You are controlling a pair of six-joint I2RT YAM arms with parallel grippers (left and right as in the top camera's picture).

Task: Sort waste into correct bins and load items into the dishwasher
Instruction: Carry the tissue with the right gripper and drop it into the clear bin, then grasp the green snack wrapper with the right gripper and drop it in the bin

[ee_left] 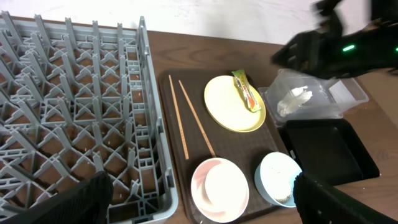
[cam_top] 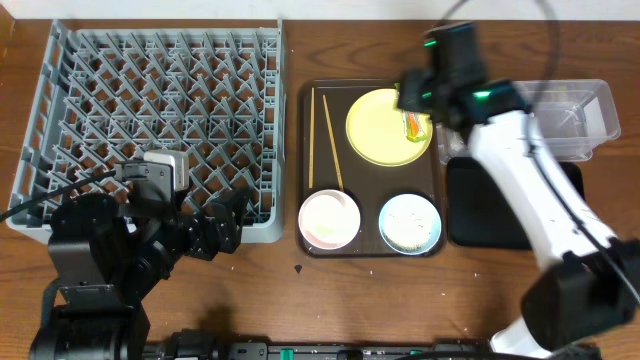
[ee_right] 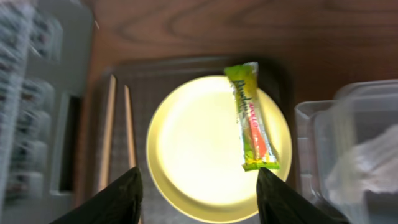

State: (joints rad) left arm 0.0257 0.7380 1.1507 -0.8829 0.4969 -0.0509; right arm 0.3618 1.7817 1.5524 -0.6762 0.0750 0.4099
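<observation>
Hovering over yellow plate (cam_top: 375, 130): right gripper (ee_right: 198, 177) spread, nothing held

Right gripper: both fingers (ee_right: 118, 199) stand wide apart in the wrist view, with the plate below and between them. Nothing sits between the jaws. The yellow-green snack wrapper (ee_right: 250, 118) lies lengthwise on the plate's right half. It has an orange patch toward one end, and the other end reaches past the rim. Neither finger touches it.

Left gripper (ee_left: 202, 183): fingers well apart and empty, high by the near edge of the grey dish rack (cam_top: 160, 40), close to the brown serving tray (cam_top: 304, 150).

On the serving tray: plate at far right. Two chopsticks (cam_top: 311, 140) lie on the left strip, slightly splayed. White bowl (cam_top: 329, 219) at near left and light blue bowl (cam_top: 410, 222) at near right, just beside each other. Pale specks show in the blue bowl's bottom; cannot tell what they are.

Right of the serving tray: clear tub (cam_top: 590, 100) with the crumpled white napkin (ee_left: 295, 99) inside. The black tray (cam_top: 490, 215) sits just in front of the tub; cannot tell whether they touch.
</observation>
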